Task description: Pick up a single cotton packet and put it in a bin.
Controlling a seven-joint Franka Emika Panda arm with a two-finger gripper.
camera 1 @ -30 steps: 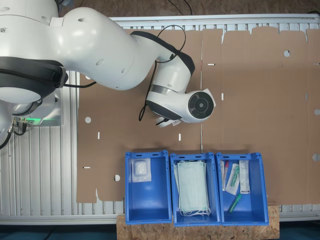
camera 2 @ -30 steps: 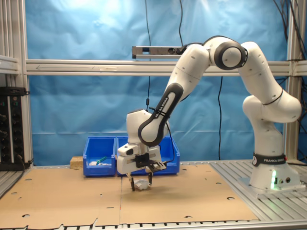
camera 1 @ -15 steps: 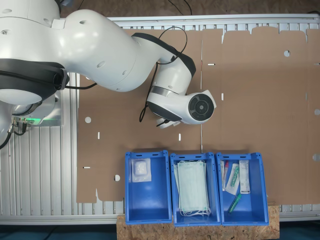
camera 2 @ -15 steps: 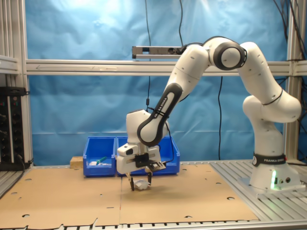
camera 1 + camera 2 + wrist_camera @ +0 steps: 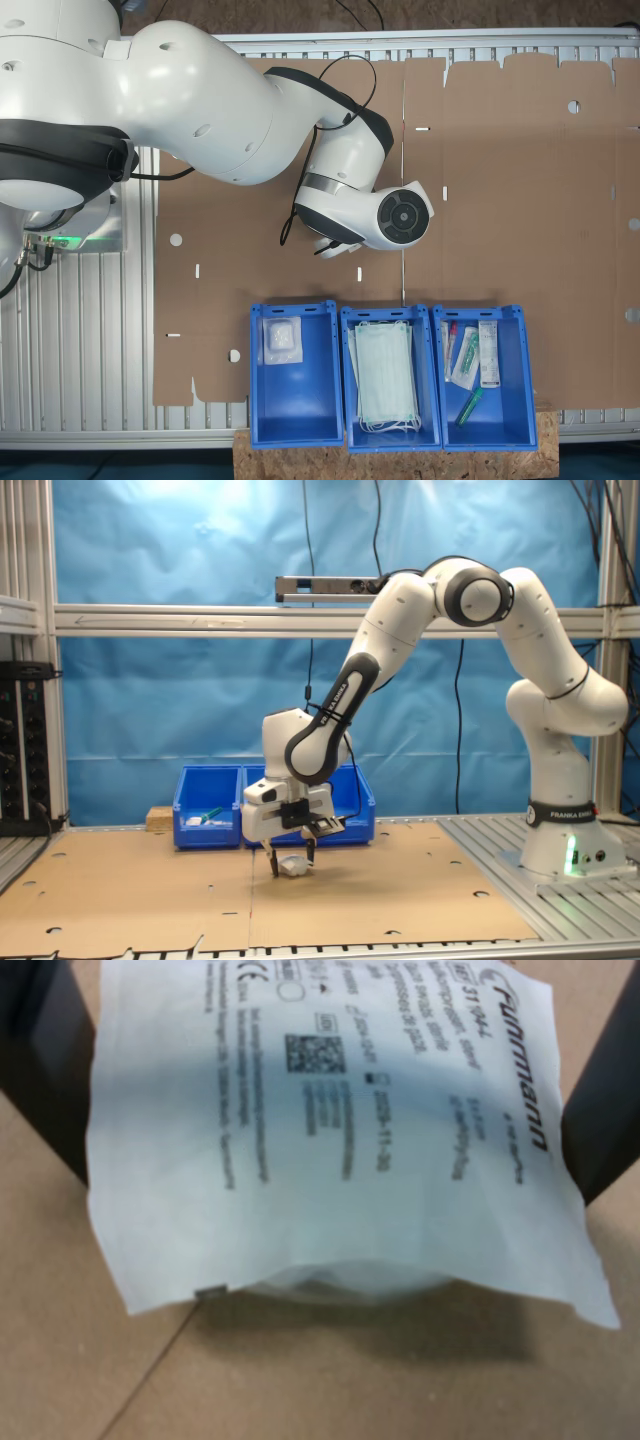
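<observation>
Cotton packet [image 5: 330,1150] sits loose between the two dark fingers [image 5: 40,1060] of the gripper [image 5: 292,861]; in the wrist view a finger stands at each of its side edges and the white sheet bulges between them, dark print along one side. Second exterior view shows the packet [image 5: 293,865] as a small white lump between the fingertips, resting on the cardboard sheet [image 5: 150,900], shadow under it in the wrist view. Jaws spread around the packet, not closed.

Arm [image 5: 200,95] reaches out over the middle of the cardboard [image 5: 520,180], wrist pointing down.

Three blue bins in a row at one edge of the cardboard, near the chipboard strip [image 5: 390,462]. In the first exterior view, leftmost bin [image 5: 295,410] holds one more white packet [image 5: 282,341] in a far corner. Middle bin [image 5: 390,440] holds stacked pale-green face masks [image 5: 385,375]. Rightmost bin [image 5: 520,400] holds assorted small wrapped items [image 5: 470,360]. Packet between the fingers is well apart from all three bins, on bare cardboard.
</observation>
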